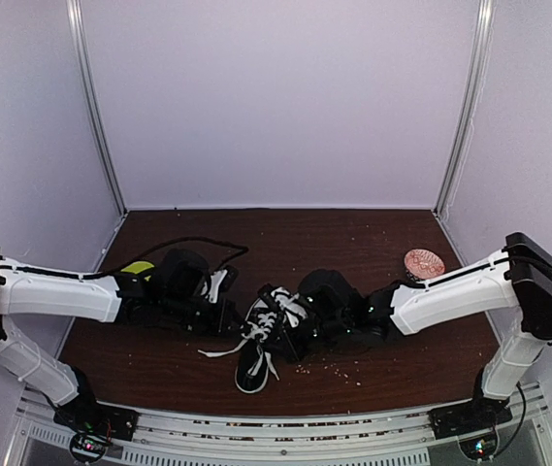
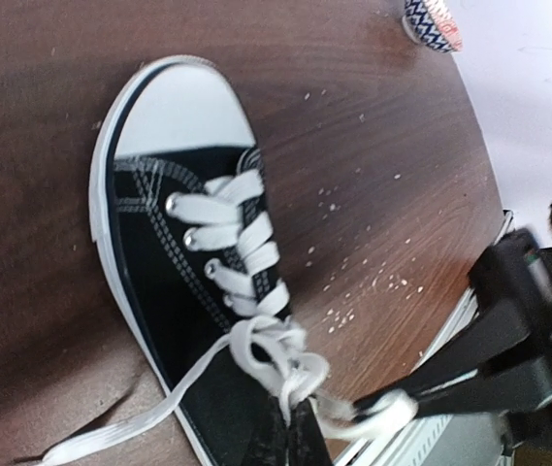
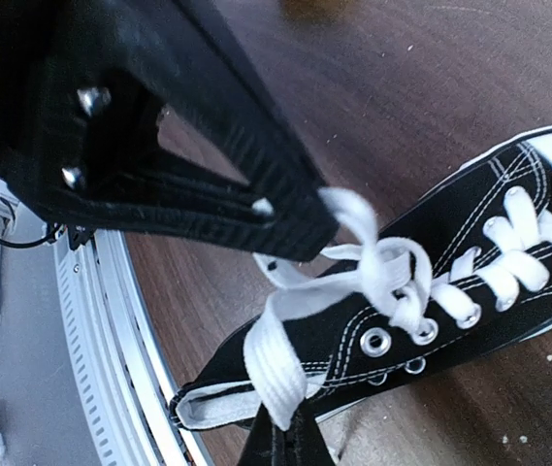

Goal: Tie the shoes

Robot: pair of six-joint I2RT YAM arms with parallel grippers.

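Note:
The black sneaker (image 1: 259, 342) with white toe cap lies on the table between both arms, toe toward the far side. It also shows in the left wrist view (image 2: 149, 252) and the right wrist view (image 3: 470, 223). Its white laces (image 2: 246, 262) are knotted loosely near the top eyelets. My left gripper (image 2: 295, 427) is shut on a lace loop just above the knot. My right gripper (image 3: 283, 439) is shut on a flat white lace loop (image 3: 276, 364) by the shoe's opening. In the top view the left gripper (image 1: 229, 316) and right gripper (image 1: 300, 338) flank the shoe. One loose lace end (image 1: 219, 351) trails left.
A patterned bowl (image 1: 424, 262) stands at the back right, also in the left wrist view (image 2: 431, 19). A yellow-green object (image 1: 138, 267) and a black cable (image 1: 198, 243) lie behind the left arm. Pale crumbs (image 1: 339, 367) dot the dark wooden table (image 1: 353, 243); its metal rail (image 1: 285, 427) runs along the front.

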